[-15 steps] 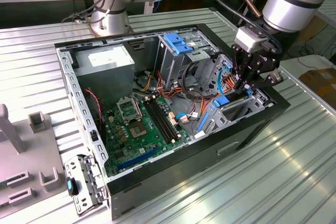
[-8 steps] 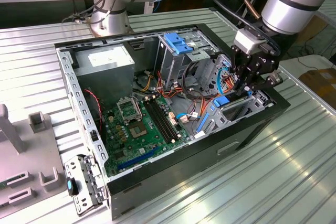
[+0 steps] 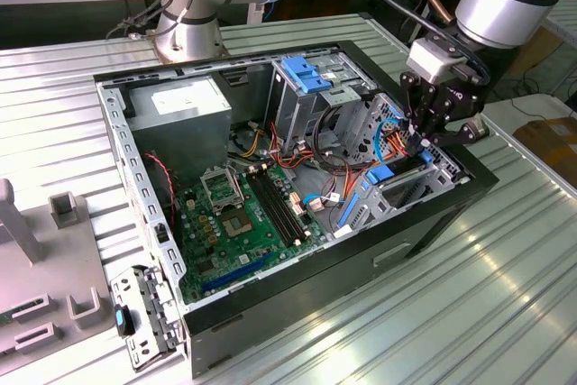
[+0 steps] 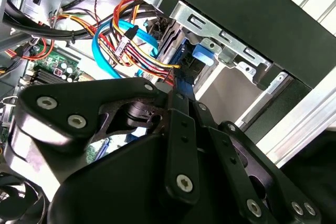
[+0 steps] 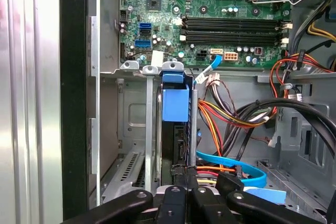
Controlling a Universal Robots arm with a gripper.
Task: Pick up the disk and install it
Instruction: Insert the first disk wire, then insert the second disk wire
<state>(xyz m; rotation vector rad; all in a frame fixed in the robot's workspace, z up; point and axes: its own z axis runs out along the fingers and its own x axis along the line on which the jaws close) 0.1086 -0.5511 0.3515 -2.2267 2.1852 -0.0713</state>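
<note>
Ribbed, silvery metal desk (image 3: pixel 505 295). On it, lying open, a black-walled computer case (image 3: pixel 424 214) of pressed grey sheet steel. Inside, from the exterior view's left: boxy grey power supply (image 3: pixel 185 105) with white sticker; flat green motherboard (image 3: pixel 243 223) with long black memory slots; tangled red, orange and yellow wires (image 3: pixel 297 155); glossy blue ribbon cable (image 5: pixel 236 163). At the exterior view's right, standing on edge in the metal drive bay (image 5: pixel 131 140), the disk (image 5: pixel 176 129): dark slab, bright blue plastic bracket on its end. Directly over the disk's edge, black jointed gripper (image 3: pixel 420 140), fingers drawn close together about that edge; firm clamping impossible to tell.
</note>
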